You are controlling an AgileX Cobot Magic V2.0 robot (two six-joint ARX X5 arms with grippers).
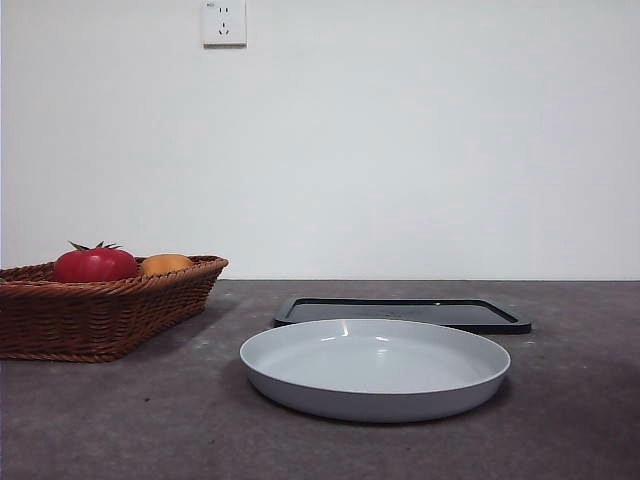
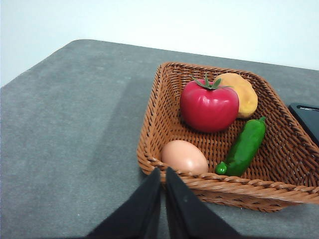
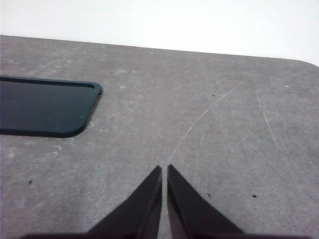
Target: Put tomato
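Observation:
The glossy red tomato (image 2: 209, 105) with a green leafy stem lies in a brown wicker basket (image 2: 164, 84); it also shows in the front view (image 1: 95, 264) at the far left, in the basket (image 1: 90, 320). My left gripper (image 2: 163, 172) is shut and empty, hovering just outside the basket's near rim, apart from the tomato. My right gripper (image 3: 164, 169) is shut and empty above bare grey table, away from the basket. Neither gripper shows in the front view.
In the basket lie also an orange-yellow fruit (image 2: 244, 92), a green cucumber (image 2: 244, 147) and a brown egg (image 2: 184, 157). A grey round plate (image 1: 375, 368) sits mid-table, with a black flat tray (image 1: 405, 312) behind it, also in the right wrist view (image 3: 45, 107).

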